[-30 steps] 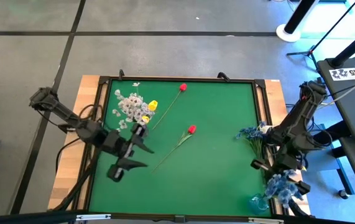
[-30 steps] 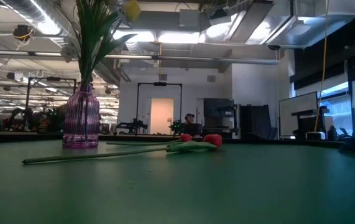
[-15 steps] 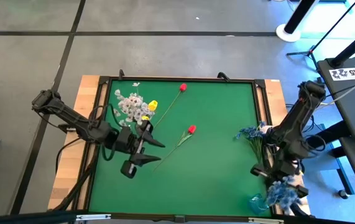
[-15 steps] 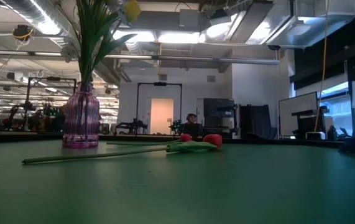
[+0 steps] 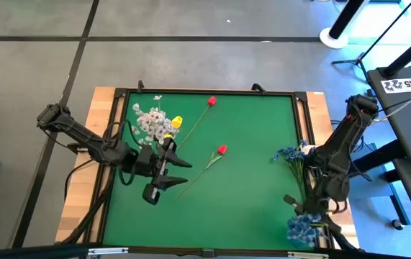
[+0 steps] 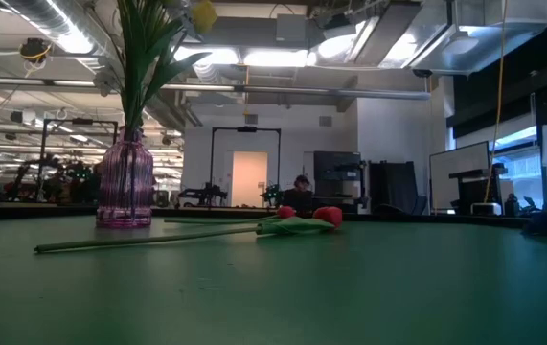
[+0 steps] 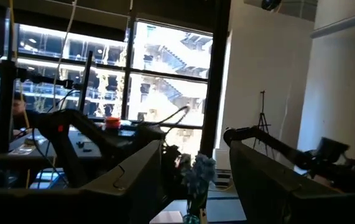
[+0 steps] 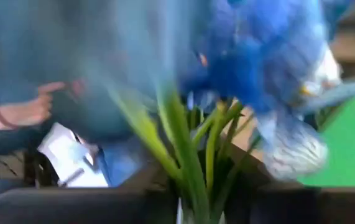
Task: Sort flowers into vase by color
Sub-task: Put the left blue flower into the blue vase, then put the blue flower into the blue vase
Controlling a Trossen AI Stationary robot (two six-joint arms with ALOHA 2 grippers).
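1. Green felt table [image 5: 248, 144]; no readable writing or labels on it.
2. Two red tulips [image 5: 221, 150] lie loose mid-table, thin green stems, heads pointing to the far edge.
3. White sprays and a yellow tulip [image 5: 177, 121] stand in the purple ribbed vase [image 6: 125, 187] at the far-left corner.
4. Blue spray [image 5: 289, 154] lies near the right edge; more blue blossoms [image 5: 302, 229] sit in a vase at the near-right corner.
5. Left gripper [image 5: 173, 175] hovers near the red stems, jaws wide, empty.
6. Right gripper [image 5: 307, 210] is over the blue bunch; jaw state can't be told.

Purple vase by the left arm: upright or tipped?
Upright: in the low view the purple vase stands on its base on the table, green stems rising from its neck.
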